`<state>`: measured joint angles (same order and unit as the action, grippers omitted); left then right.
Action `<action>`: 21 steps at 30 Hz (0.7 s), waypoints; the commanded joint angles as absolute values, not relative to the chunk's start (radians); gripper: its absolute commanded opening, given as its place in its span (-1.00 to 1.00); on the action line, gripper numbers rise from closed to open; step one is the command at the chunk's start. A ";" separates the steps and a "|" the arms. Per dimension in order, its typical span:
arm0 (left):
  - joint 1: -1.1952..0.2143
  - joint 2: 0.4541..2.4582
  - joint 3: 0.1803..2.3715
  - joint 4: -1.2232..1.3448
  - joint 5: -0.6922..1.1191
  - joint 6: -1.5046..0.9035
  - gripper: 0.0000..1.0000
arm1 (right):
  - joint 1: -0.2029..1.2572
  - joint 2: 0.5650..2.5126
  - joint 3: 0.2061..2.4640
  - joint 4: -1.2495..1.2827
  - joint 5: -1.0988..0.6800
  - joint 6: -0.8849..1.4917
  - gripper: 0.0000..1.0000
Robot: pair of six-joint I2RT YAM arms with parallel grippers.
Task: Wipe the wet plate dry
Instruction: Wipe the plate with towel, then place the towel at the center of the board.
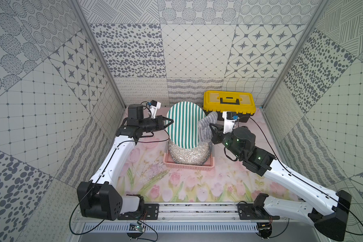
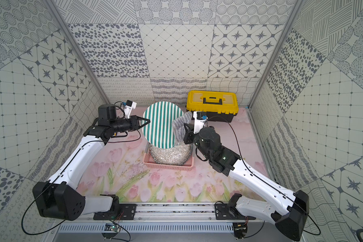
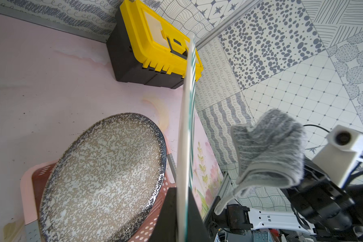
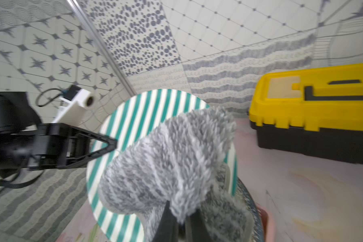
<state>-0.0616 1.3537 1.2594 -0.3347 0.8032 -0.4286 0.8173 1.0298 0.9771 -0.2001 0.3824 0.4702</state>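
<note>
While the left gripper (image 1: 171, 121) clamps the rim of the green-striped plate (image 1: 183, 125), holding it upright over the pink basket (image 1: 189, 167) near the middle of the table (image 1: 176, 186), the right gripper (image 4: 180, 222) pinches the grey microfibre cloth (image 1: 205, 126) just beside the striped face, a gap showing in the left wrist view. Judged: both are in hand and the wiping looks finished; wetness is indiscernible. Count: two plates, including a speckled plate (image 1: 189, 156) in the basket; one cloth; one basket; one yellow toolbox (image 1: 228, 102).

The striped plate (image 1: 183, 123) hides the far part of the speckled plate (image 1: 189, 155). In the right wrist view the grey cloth (image 4: 172, 159) is blurred and buries the tips of the right gripper (image 4: 181, 220). The toolbox (image 4: 314, 109) is cut off there.
</note>
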 commanded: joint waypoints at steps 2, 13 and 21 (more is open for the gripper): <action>-0.051 1.360 1.300 -0.311 0.948 -0.369 -1.00 | 0.783 0.952 0.894 -0.545 0.573 0.671 -1.00; -0.054 1.379 1.296 -0.322 0.984 -0.355 -1.00 | 0.768 1.011 0.636 -0.664 0.436 0.958 -1.00; -0.056 1.371 1.282 -0.355 0.938 -0.306 -1.00 | 0.768 1.151 0.628 -0.655 0.431 0.968 -0.44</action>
<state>-0.0616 1.3808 1.2835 -0.3672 0.8925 -0.3656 0.7700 1.1130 0.6136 -0.6674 0.4339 0.9497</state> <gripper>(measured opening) 0.100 0.238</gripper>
